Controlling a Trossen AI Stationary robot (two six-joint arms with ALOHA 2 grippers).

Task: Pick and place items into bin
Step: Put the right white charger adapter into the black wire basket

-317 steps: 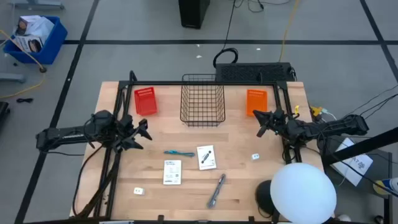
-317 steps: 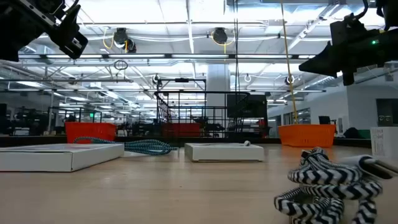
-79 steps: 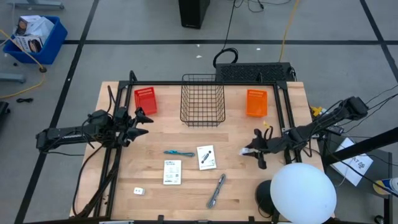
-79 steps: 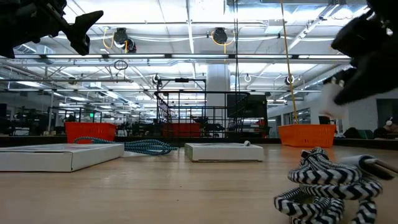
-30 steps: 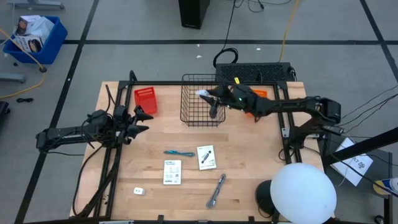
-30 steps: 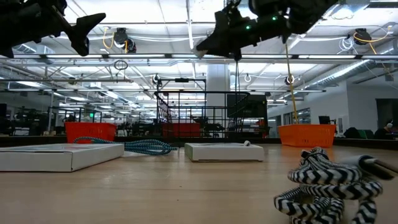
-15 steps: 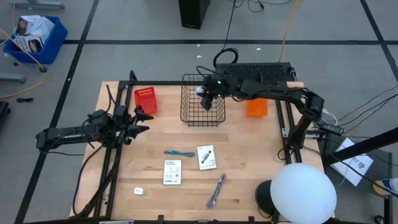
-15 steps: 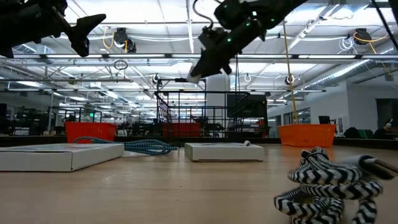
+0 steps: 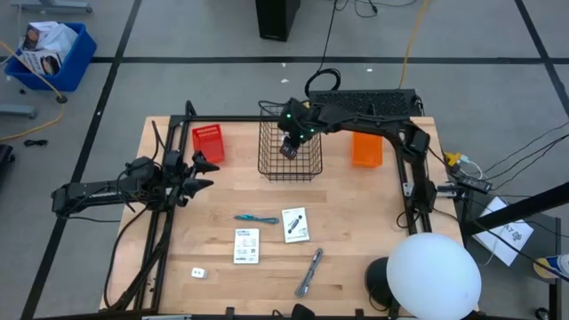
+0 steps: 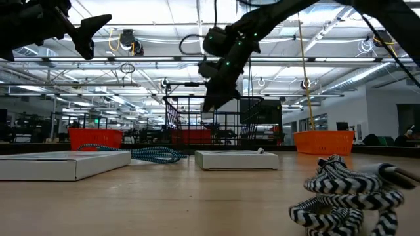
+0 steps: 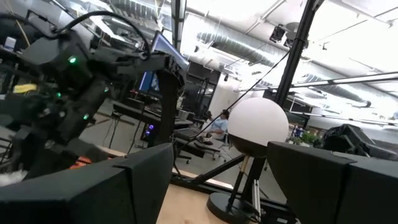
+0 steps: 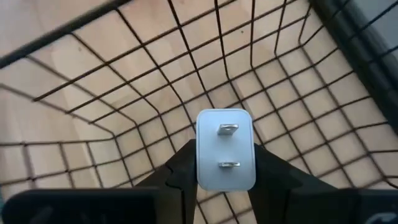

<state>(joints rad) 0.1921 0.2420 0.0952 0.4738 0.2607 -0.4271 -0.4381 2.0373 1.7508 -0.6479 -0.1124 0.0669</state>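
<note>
White cube-shaped plug, smooth plastic, two metal prongs, no legible writing, clamped between right gripper fingers above black wire-mesh basket. On bare wooden table: two printed white packets, teal braided cord, black-and-white braided cord. Left gripper parted, hovering beside red bin.

Black wire basket, wooden table

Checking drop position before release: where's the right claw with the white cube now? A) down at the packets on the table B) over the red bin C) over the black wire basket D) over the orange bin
C: the high view puts the right claw above the black wire basket, and its wrist view shows the white cube between its fingers with the basket's mesh below.
</note>
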